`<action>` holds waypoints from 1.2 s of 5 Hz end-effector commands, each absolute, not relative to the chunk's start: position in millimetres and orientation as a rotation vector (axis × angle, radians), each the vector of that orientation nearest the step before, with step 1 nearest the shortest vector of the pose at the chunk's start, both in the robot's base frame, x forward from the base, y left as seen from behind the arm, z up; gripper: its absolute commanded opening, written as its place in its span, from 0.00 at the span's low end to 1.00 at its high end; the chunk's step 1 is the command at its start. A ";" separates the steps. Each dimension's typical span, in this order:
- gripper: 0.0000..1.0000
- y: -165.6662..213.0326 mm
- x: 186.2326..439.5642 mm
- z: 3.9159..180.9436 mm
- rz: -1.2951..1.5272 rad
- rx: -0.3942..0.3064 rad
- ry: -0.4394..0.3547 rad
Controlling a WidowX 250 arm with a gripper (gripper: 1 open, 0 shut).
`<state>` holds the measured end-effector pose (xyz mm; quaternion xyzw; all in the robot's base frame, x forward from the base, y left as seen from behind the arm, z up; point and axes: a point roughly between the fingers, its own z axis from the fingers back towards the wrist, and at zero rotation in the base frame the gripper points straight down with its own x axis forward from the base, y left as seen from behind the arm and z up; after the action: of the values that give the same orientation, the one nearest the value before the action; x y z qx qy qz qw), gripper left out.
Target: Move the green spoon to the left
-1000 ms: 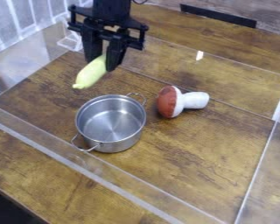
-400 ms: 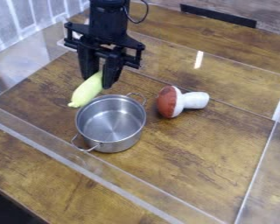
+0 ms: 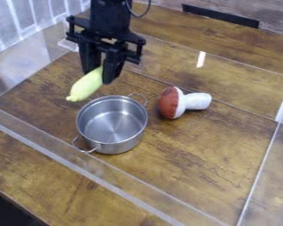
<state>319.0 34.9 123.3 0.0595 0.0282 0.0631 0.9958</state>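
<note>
Camera view shows 1 wooden table (image 3: pixel 215 168), with 1 steel pot (image 3: pixel 112 123) at centre and 1 mushroom toy (image 3: pixel 177 101) right of it. Above the pot's upper-left rim, the gripper (image 3: pixel 107 69) holds the green spoon (image 3: pixel 86 85) clamped aloft. Lifting looks done; setting it down further left remains.

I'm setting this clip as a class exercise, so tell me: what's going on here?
A single robot arm's gripper points down and holds a green spoon above the wooden table. The spoon hangs tilted, off the table, just beyond the upper left of the metal pot. A mushroom toy lies on its side to the right of the pot. The spoon has not been set down yet.
</note>
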 end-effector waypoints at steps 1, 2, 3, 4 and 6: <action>0.00 31.8 328.8 164.9 0.103 0.119 -0.048; 0.00 18.1 338.5 162.8 0.049 0.114 -0.055; 0.00 11.9 336.4 152.8 0.035 0.110 -0.051; 0.00 5.4 334.8 147.6 0.035 0.108 -0.041; 0.00 64.6 325.0 128.4 0.035 0.129 -0.035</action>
<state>325.5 61.0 110.3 0.0583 0.0101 0.0157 0.9981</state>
